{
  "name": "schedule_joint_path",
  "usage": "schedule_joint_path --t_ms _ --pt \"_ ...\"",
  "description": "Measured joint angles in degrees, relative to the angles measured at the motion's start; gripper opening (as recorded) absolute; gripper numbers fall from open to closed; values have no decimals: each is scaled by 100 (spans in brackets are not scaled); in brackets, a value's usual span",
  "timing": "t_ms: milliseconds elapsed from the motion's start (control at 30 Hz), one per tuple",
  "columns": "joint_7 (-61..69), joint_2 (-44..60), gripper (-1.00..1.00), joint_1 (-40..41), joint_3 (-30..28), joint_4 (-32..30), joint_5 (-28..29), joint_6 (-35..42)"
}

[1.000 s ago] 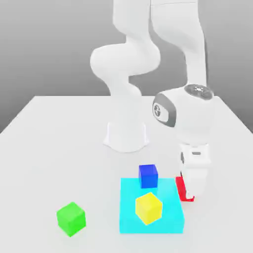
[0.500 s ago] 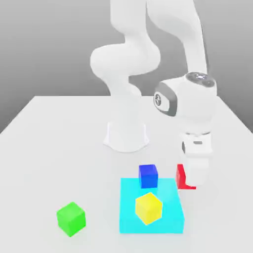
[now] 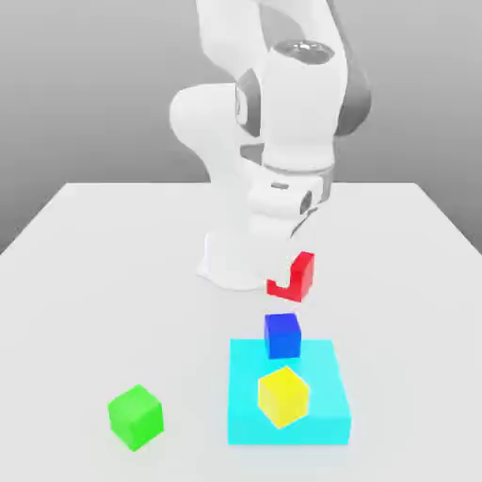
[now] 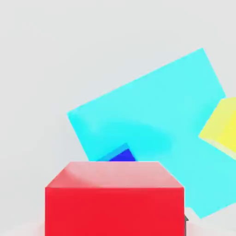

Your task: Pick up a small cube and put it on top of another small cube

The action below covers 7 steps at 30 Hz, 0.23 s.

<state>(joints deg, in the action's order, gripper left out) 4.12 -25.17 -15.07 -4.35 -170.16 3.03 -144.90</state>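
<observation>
red cube lifted above the blue cube

a green cube (image 3: 135, 416) sits on the white table (image 3: 94, 282) at the exterior view's left; the cyan slab (image 3: 320, 414) carries a yellow cube (image 3: 283, 396) and the blue cube (image 3: 282, 335); the gripper (image 3: 290, 273), clamped on the red cube (image 3: 294, 278), holds it in the air over the blue one.

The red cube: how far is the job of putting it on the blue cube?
Done: the red cube is picked up; the gripper is shut on it and holds it in the air. In hand: it hangs just above the blue cube, which stands on the cyan slab. Left: lowering it onto the blue cube and letting go.
</observation>
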Motion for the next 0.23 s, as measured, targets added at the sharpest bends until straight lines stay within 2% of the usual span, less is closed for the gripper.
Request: schedule_joint_path --t_ms 133,167,233 --pt "3 772 -100 1 -25 -114 -6 -886" --pt "3 920 100 3 -27 -134 -5 -1055" --pt "3 920 100 3 -27 -134 -5 -1055"
